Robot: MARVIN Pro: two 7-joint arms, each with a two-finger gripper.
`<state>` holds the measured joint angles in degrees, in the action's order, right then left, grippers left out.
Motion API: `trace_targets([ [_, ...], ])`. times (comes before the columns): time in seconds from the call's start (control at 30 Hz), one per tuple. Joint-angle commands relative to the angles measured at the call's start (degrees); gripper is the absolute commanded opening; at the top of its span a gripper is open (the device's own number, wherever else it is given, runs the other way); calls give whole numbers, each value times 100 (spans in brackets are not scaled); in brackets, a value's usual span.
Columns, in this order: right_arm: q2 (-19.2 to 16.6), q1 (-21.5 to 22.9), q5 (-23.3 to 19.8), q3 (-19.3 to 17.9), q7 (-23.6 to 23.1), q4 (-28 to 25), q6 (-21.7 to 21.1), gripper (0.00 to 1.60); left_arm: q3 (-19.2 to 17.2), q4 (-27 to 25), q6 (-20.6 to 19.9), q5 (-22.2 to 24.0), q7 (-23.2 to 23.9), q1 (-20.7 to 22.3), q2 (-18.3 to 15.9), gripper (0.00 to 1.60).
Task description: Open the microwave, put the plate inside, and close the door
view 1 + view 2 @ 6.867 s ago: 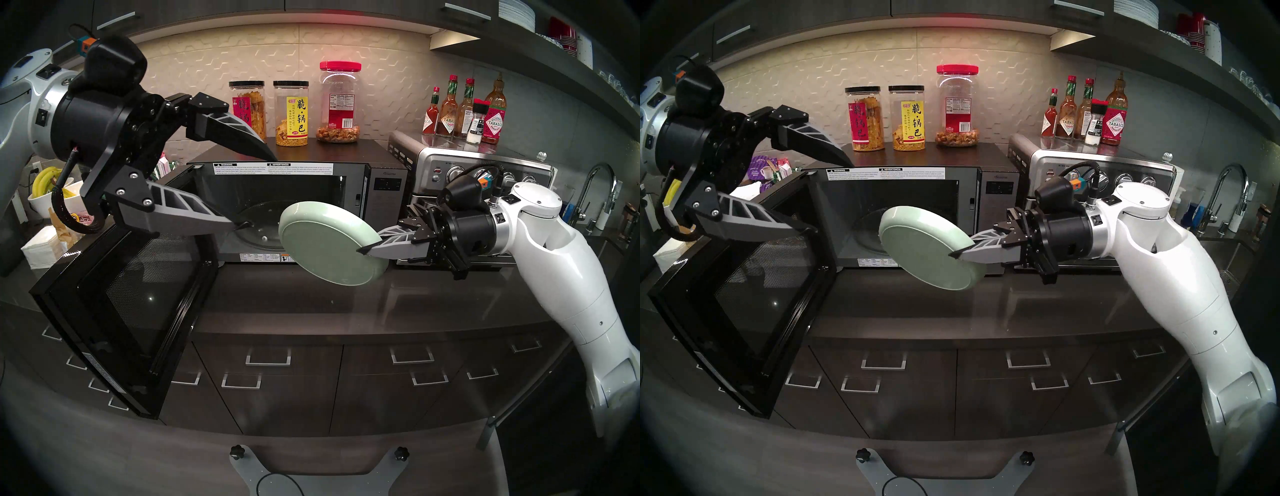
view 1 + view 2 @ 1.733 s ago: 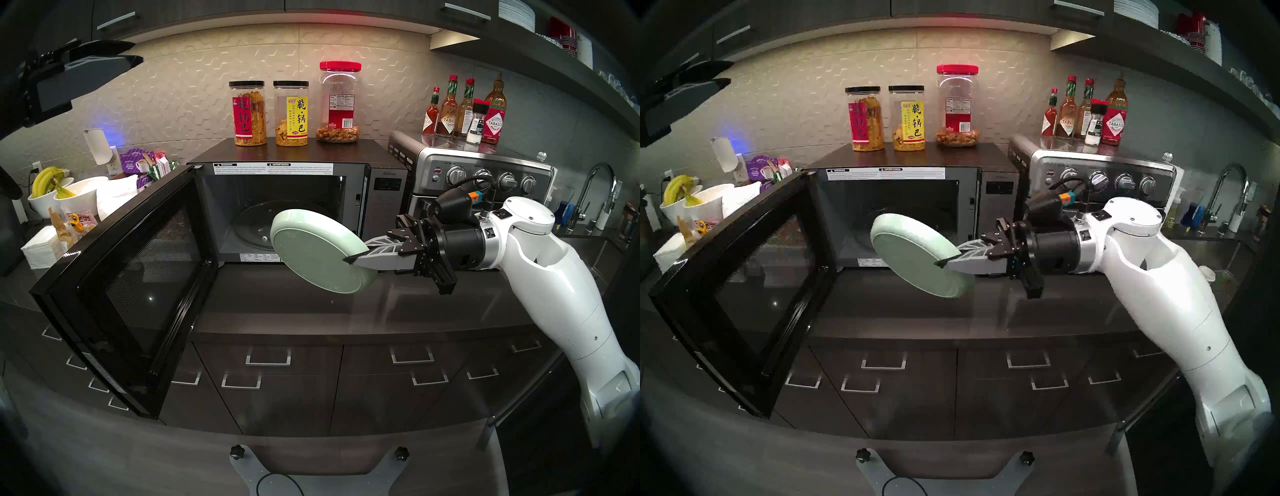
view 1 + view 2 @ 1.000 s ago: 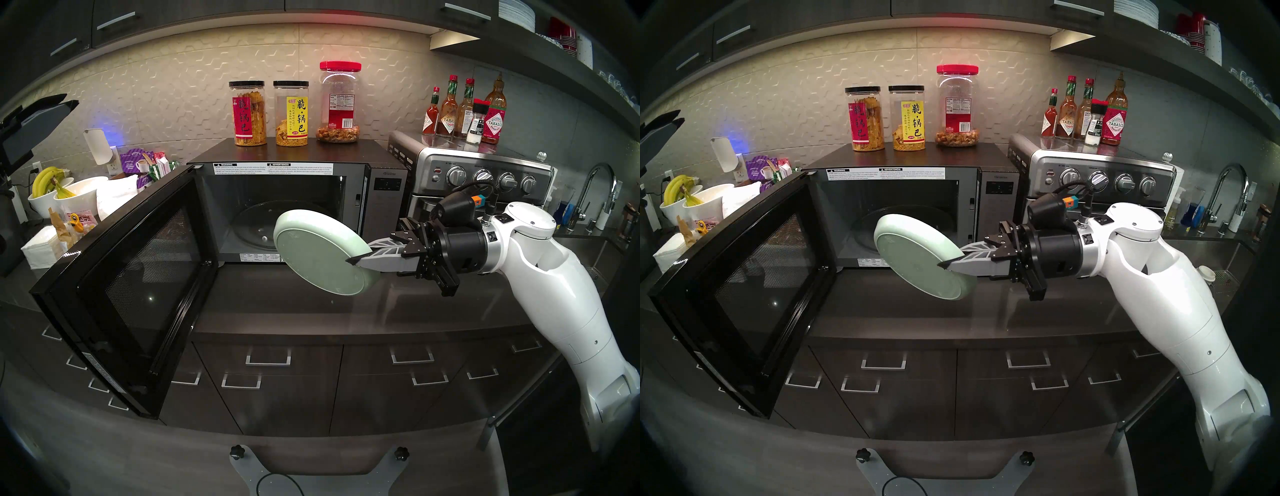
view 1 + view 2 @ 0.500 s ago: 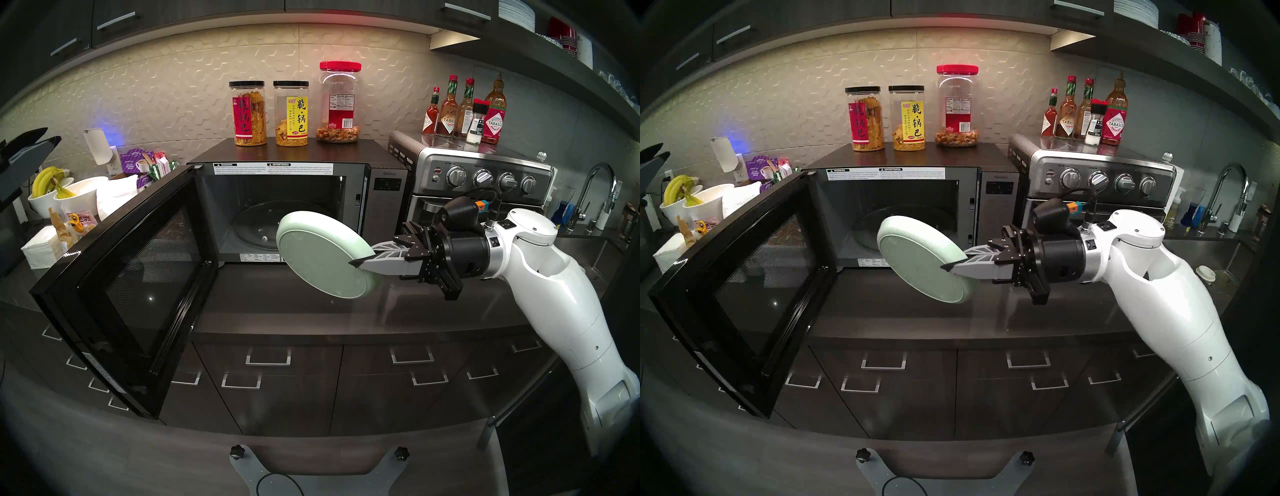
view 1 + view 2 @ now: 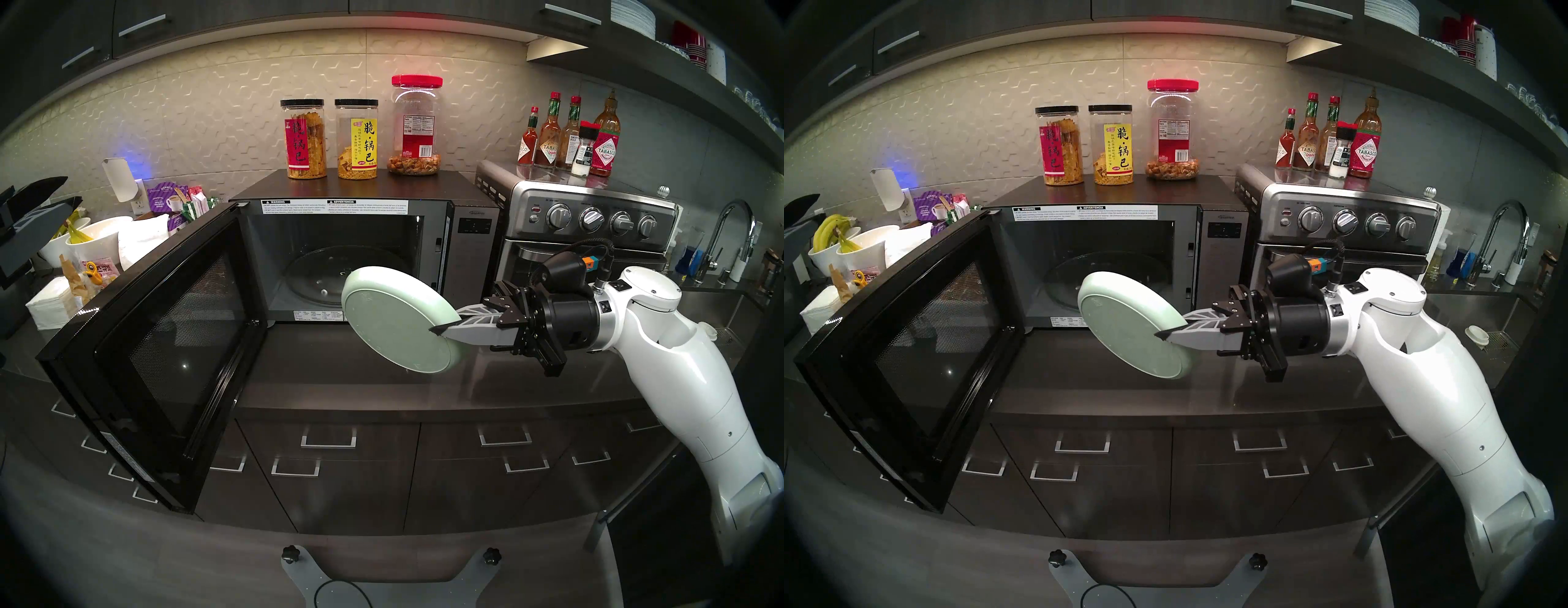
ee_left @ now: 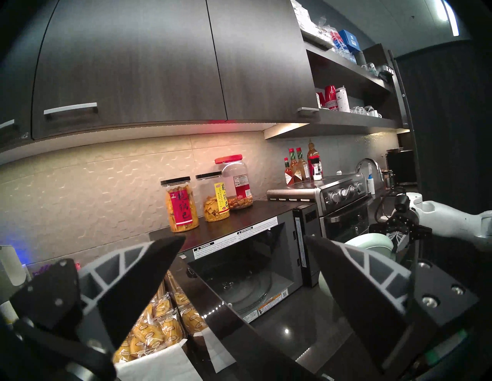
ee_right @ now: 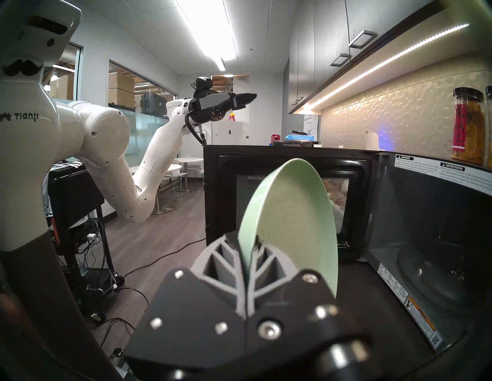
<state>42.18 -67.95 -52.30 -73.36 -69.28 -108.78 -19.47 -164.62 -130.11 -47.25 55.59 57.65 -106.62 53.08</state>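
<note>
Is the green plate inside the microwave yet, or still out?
Out. The plate hangs tilted in the right gripper, in front of the microwave opening; its glass turntable is bare.

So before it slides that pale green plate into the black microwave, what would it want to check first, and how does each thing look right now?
1. Microwave's dark glass door swung wide: ok.
2. Black microwave cavity holds only its glass turntable: ok.
3. Right gripper shut on the pale mint-green round plate at its rim: ok.
4. Plate level enough to lie flat: not ok, it is steeply tilted.
5. Left gripper open and off to the side, clear of the opening: ok.
6. Plate clears the dark countertop: cannot tell, its low edge hangs close.
</note>
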Motion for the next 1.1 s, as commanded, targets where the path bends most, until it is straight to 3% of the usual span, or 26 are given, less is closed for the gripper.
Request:
trace_targets([
  [0.0,2,23,-69,-90,-28,21,38,0,-38,176,0,-5,556,73,-235,160],
  [0.27,32,26,-43,-74,-30,42,37,0,-38,382,-131,-143,667,483,-453,160],
  [1.07,57,-14,-43,-114,-40,83,70,0,-38,253,-472,189,135,439,-408,160],
])
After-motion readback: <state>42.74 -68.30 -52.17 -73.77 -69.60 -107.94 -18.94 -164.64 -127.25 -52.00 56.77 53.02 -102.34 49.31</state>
